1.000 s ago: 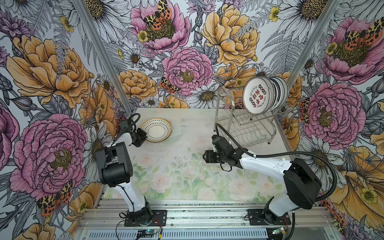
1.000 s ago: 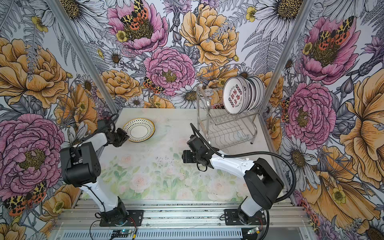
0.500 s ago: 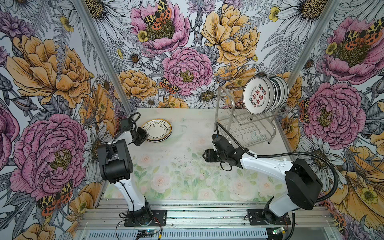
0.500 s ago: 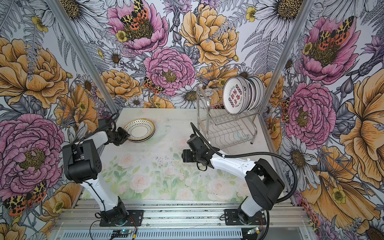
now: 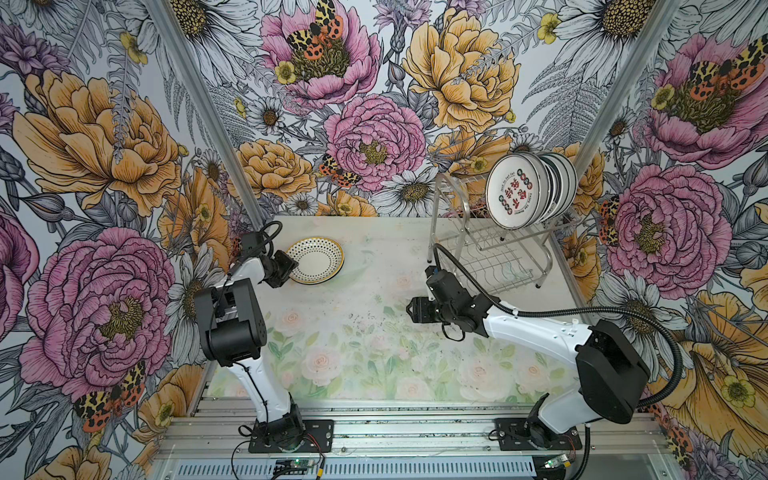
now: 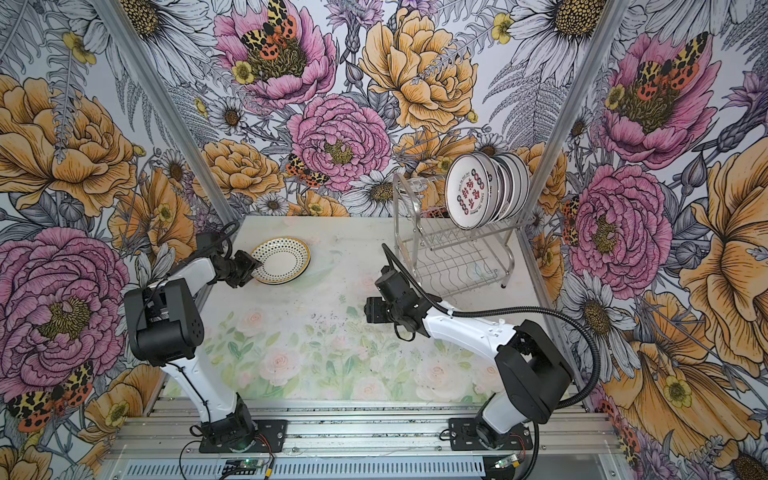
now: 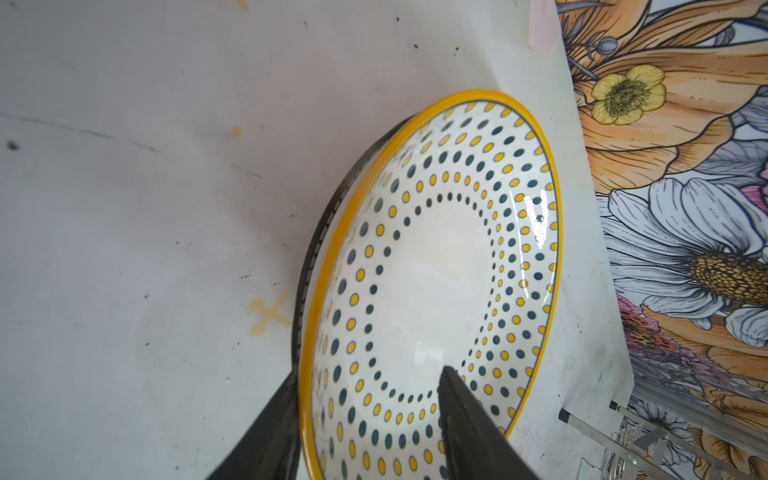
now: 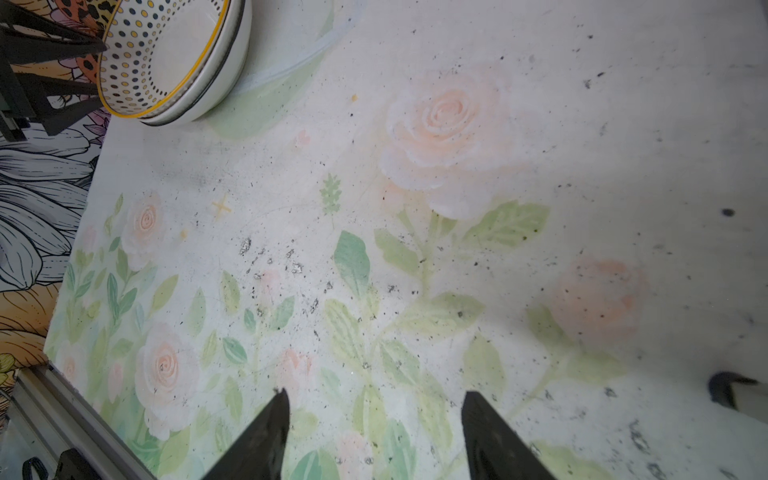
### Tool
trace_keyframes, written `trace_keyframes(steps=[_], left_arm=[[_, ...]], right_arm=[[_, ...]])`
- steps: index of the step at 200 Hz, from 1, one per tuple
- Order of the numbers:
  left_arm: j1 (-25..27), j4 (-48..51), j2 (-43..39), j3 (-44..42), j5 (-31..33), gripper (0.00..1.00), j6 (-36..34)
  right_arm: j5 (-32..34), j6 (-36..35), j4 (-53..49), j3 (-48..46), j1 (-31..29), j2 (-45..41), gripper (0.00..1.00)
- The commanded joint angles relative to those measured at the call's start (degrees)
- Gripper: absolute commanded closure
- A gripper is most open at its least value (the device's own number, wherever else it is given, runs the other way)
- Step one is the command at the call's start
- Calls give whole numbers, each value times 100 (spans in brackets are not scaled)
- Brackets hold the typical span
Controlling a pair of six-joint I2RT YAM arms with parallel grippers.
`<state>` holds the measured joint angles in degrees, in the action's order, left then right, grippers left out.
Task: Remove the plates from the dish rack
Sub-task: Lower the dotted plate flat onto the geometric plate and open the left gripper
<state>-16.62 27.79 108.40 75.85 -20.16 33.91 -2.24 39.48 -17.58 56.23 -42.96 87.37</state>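
At back left, left jaws parted astride dotted plate (image 7: 436,270) rim; right jaws parted, empty

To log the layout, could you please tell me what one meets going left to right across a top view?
The left end effector, yellow-rimmed dotted plate, right end effector, dish rack.

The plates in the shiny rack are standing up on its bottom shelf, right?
No. The plates stand up on the top shelf of the rack, not the bottom one. You can see it in both top views.
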Motion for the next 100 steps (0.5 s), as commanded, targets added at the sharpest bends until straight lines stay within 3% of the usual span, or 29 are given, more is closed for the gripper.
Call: trace_keyframes(steps=[1, 37, 45, 73, 84, 100], left_arm=[[70, 564, 51, 248, 376, 45, -258], [164, 803, 35, 325, 566, 39, -303], [183, 857, 0, 335, 657, 23, -314], [166, 919, -281, 225, 731, 16, -375], [154, 958, -350, 181, 773, 2, -399], [135, 1002, -634, 102, 760, 1, -412]], right_arm=[[166, -86, 28, 44, -9, -229, 32], [169, -123, 31, 34, 14, -238, 32], [164, -149, 34, 29, 24, -246, 32], [109, -298, 29, 78, 51, -312, 32], [64, -380, 31, 81, 60, -367, 32], [41, -448, 27, 49, 60, -489, 32]])
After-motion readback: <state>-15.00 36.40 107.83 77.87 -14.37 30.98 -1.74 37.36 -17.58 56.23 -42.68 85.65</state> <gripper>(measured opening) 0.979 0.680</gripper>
